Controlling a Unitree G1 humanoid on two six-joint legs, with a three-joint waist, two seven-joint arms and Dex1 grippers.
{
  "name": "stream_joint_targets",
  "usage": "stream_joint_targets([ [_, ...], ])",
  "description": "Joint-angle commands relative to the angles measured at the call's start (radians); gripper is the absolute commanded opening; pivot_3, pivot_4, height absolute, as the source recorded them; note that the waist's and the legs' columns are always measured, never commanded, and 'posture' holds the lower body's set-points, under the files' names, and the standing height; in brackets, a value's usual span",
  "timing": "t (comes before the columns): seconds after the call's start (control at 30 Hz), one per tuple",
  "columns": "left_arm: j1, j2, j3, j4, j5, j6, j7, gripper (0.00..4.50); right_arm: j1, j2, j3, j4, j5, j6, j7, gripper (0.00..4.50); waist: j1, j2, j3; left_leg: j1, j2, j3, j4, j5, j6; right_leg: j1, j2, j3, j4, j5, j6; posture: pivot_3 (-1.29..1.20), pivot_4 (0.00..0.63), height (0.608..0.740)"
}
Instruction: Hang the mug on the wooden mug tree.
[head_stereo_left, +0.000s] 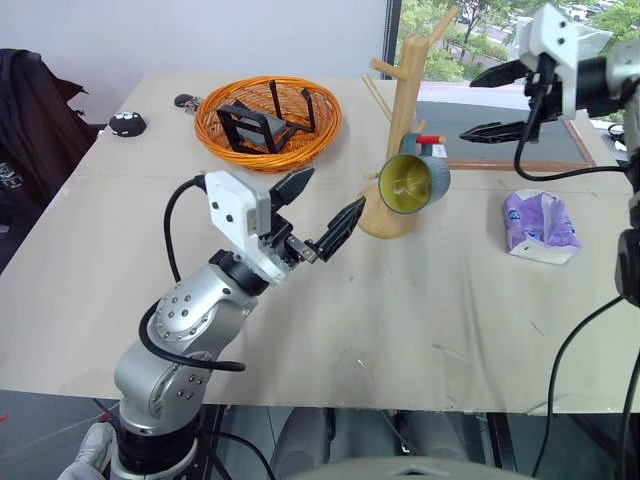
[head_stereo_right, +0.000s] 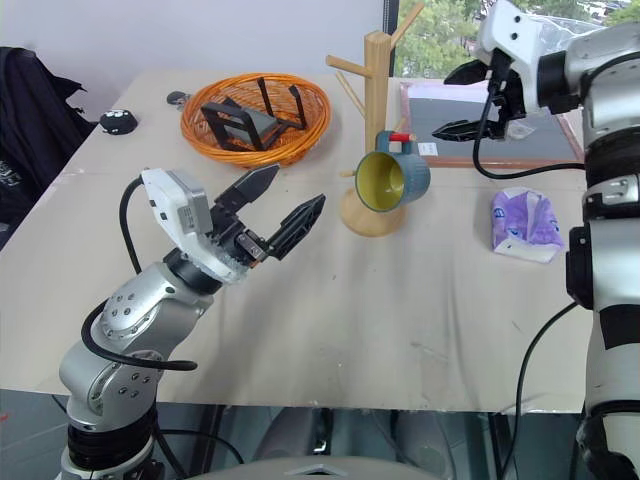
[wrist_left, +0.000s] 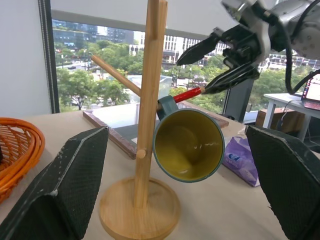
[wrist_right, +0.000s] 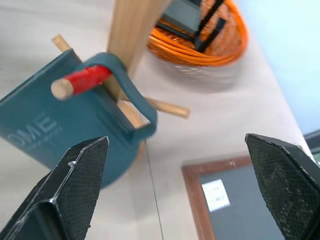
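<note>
A: Mug (head_stereo_left: 412, 182) hanging by its handle on the red-tipped peg (wrist_right: 80, 80) of the wooden mug tree (head_stereo_left: 404, 110); yellow mouth tipped toward the near counter (head_stereo_left: 400, 320) edge; looks done.

B: Right tool (head_stereo_left: 492, 102) spread wide, empty, just beyond and above the peg; nearer arm; clear way back along the peg's slant. Left tool (head_stereo_left: 320, 212) also wide, empty, short of the base.

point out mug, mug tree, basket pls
mug (head_stereo_left: 412, 183): left eye view, on its yellow inside.
mug tree (head_stereo_left: 407, 85): left eye view, on the upright post.
basket (head_stereo_left: 325, 127): left eye view, on the orange rim.
</note>
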Motion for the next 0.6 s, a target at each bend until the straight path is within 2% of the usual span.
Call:
stream_joint_targets([
  [0.03, 0.042, 0.016, 0.006, -0.005, 0.017, -0.025, -0.027, 4.5, 0.101, -0.074, -0.097, -0.178, 0.11, 0.153, 0.051, 4.43, 0.001, 0.0, 0.0, 0.0, 0.0, 0.0, 0.0, 0.0, 0.0, 0.0, 0.0, 0.0, 0.0, 0.0, 0.0, 0.0, 0.15, 0.737],
  [0.13, 0.114, 0.042, 0.003, -0.001, 0.042, -0.022, -0.044, 4.5, 0.329, -0.129, -0.171, -0.425, 0.218, 0.305, 0.058, 4.43, 0.007, -0.001, -0.001, -0.001, 0.001, -0.002, 0.0, 0.0, 0.0, 0.0, -0.001, -0.001, 0.0, 0.0, 0.0, 0.0, 0.15, 0.737],
  [0.23, 0.204, 0.086, -0.025, 0.019, 0.12, -0.028, -0.06, 4.5, 0.671, -0.109, -0.3, -0.738, 0.325, 0.411, -0.063, 4.43, 0.008, -0.001, -0.001, -0.002, 0.001, -0.002, 0.0, -0.001, 0.001, 0.0, -0.004, -0.002, 0.0, 0.0, 0.0, 0.0, 0.15, 0.737],
  [0.33, 0.301, 0.112, -0.043, 0.058, 0.179, -0.063, -0.095, 4.5, 1.032, 0.022, -0.425, -1.051, 0.397, 0.48, -0.272, 4.43, 0.01, 0.0, -0.002, -0.001, 0.001, -0.003, -0.001, -0.001, 0.002, 0.001, -0.003, -0.003, 0.0, 0.0, 0.0, 0.0, 0.15, 0.737],
  [0.43, 0.388, 0.134, -0.05, 0.104, 0.231, -0.114, -0.145, 4.5, 1.332, 0.204, -0.472, -1.284, 0.438, 0.473, -0.456, 4.43, 0.009, 0.002, -0.001, -0.001, 0.0, -0.003, -0.002, -0.001, 0.002, 0.0, -0.002, -0.003, 0.0, 0.0, 0.0, 0.0, 0.15, 0.737],
  [0.53, 0.432, 0.141, -0.052, 0.146, 0.26, -0.151, -0.187, 4.5, 1.511, 0.341, -0.466, -1.355, 0.406, 0.359, -0.578, 4.43, 0.002, 0.002, -0.002, 0.002, 0.0, -0.001, 0.0, -0.003, 0.005, 0.002, -0.001, 0.0, 0.002, 0.0, 0.001, 0.0, 0.15, 0.737],
  [0.6, 0.455, 0.152, -0.064, 0.182, 0.299, -0.17, -0.202, 4.5, 1.581, 0.426, -0.469, -1.334, 0.326, 0.223, -0.692, 4.43, 0.001, 0.0, -0.003, 0.011, -0.001, -0.001, 0.0, -0.004, 0.006, 0.011, -0.001, 0.0, 0.001, 0.0, 0.0, 0.0, 0.15, 0.737],
])
